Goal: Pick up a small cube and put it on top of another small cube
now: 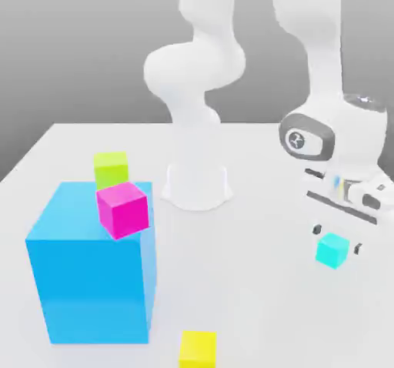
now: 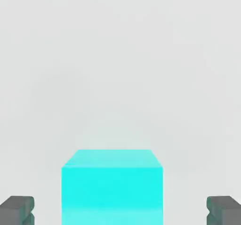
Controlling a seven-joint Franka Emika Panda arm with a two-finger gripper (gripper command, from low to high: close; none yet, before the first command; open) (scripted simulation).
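Exterior view: the white arm bends down at the exterior view's right, its gripper (image 1: 337,235) spread wide and hanging just above the small cyan cube (image 1: 333,250), which sits on the white bench (image 1: 254,282) apart from everything else. In the hand view the same cyan cube (image 2: 112,186) lies between the two dark fingertips (image 2: 18,210), with a clear gap on each side, so nothing is pinched. Well away toward the exterior view's left stands a large blue cube (image 1: 88,274); a magenta cube (image 1: 122,209) sits at its upper corner, tilted, and a lime green cube (image 1: 111,168) shows behind it. A yellow cube (image 1: 198,349) rests near the front edge. The arm's base (image 1: 196,185) stands between the two groups.
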